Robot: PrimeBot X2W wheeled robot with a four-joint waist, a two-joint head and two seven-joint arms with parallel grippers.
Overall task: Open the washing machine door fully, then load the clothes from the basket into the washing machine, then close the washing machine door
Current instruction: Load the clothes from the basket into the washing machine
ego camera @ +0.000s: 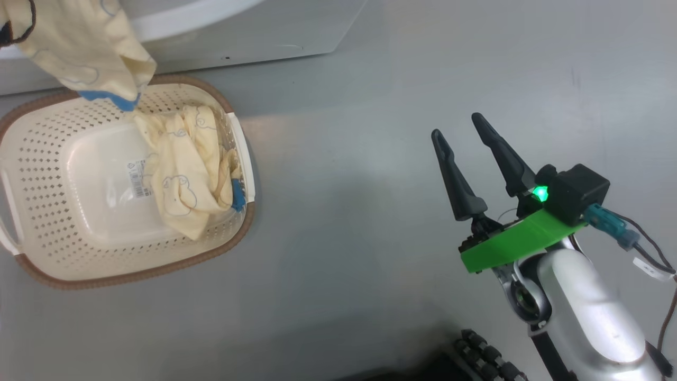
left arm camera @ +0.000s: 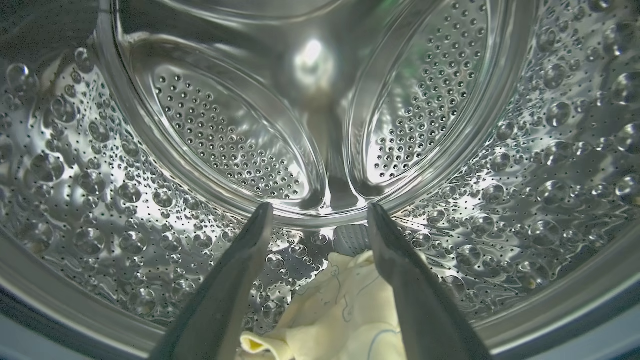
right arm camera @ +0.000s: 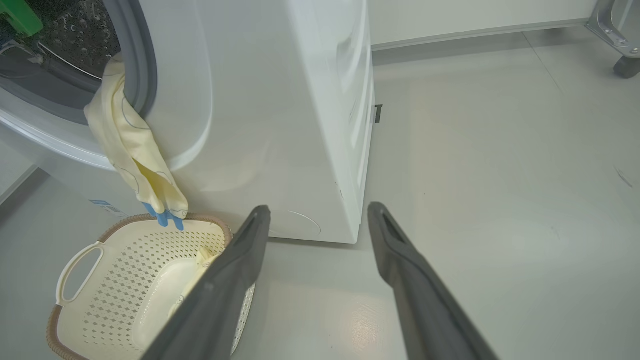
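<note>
The washing machine stands open before you, and your left arm reaches into its steel drum. The basket sits on the floor just below the opening, close to the machine's front.

One hanging garment is only part-way in. Its top lies on the drum's lower wall, and the rest drapes out over the grey gasket and down the white front. A second garment lies bunched against the basket's right wall.

Your left end effector is inside the drum, fingers spread wide and gripping nothing, with the cloth lying beneath them. Your right end effector hovers wide and empty over bare floor, well apart from the basket.

The blue cuff dangles just above the basket's brown rim.

As I judge it, this piece is not loaded yet, so do not count it. Take the dangling part low down, lift it clear over the gasket and carry it deep into the drum before you let go. Leave no cloth on the gasket, where the door would likely pinch it. For the second garment, pinch a raised fold, away from the perforated wall.
</note>
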